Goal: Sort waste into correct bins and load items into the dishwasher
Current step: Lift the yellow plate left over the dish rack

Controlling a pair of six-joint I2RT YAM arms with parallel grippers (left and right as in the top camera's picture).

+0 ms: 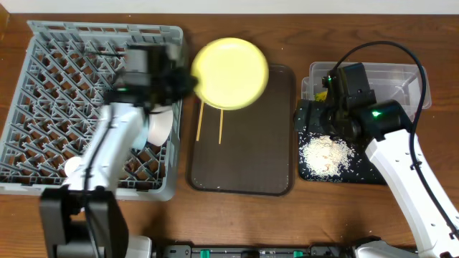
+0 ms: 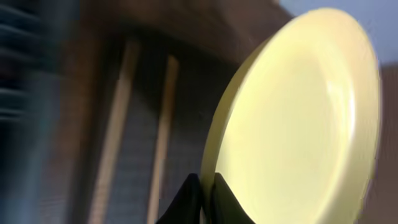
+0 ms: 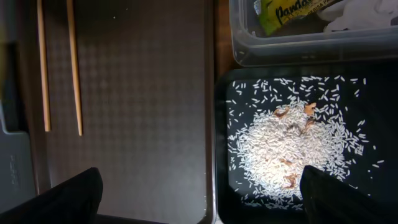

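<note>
Yellow plate (image 2: 298, 124), blurred, rim pinched by left hand (image 2: 206, 190); right hand (image 3: 205, 190) spread; 2 chopsticks (image 1: 200, 123) part-hidden.

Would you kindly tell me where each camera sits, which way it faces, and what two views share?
Overhead: above the table, facing down on the dish rack, left arm and right arm.
Left wrist: on the left arm, facing along the left tool, shut on the yellow plate.
Right wrist: on the right arm, facing down at rice; right tool open, fingertips showing.
Shared: chopsticks, in both wrist views.
</note>
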